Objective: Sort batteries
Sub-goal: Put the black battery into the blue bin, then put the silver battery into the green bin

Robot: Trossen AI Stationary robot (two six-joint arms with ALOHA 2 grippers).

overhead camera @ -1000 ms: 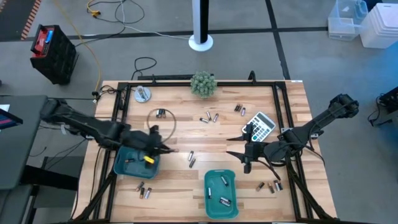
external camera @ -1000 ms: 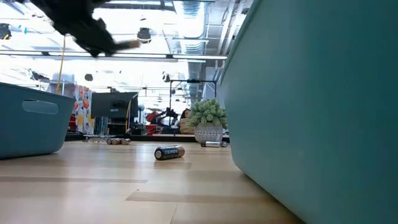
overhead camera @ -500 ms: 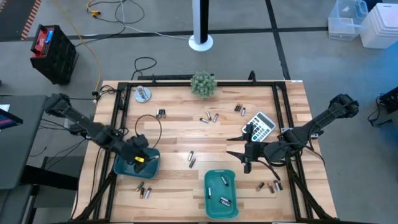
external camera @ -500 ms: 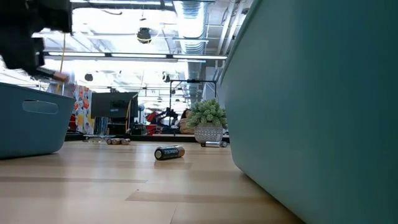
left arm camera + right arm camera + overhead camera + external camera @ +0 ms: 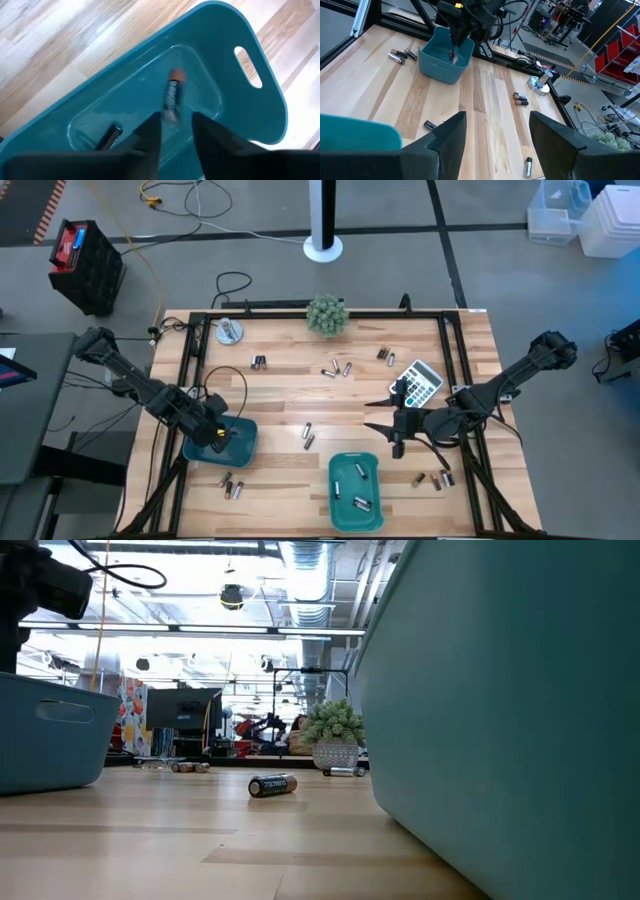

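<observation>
Here the left end effector (image 5: pixel 218 432) hangs over the left teal tray (image 5: pixel 243 448) at lower left of the high view, fingers (image 5: pixel 150 131) parted with nothing between them. In the left wrist view a dark battery (image 5: pixel 173 95) with a coppery end sits just beyond the fingertips, long axis running away from them, copper end far; whether it rests on the tray floor is unclear. A second cell (image 5: pixel 109 137) lies slanted beside it. The right end effector (image 5: pixel 383 416), partly open and empty, waits right of centre near the calculator (image 5: pixel 420 381). Loose batteries (image 5: pixel 308 436) dot the desk (image 5: pixel 290 385).
</observation>
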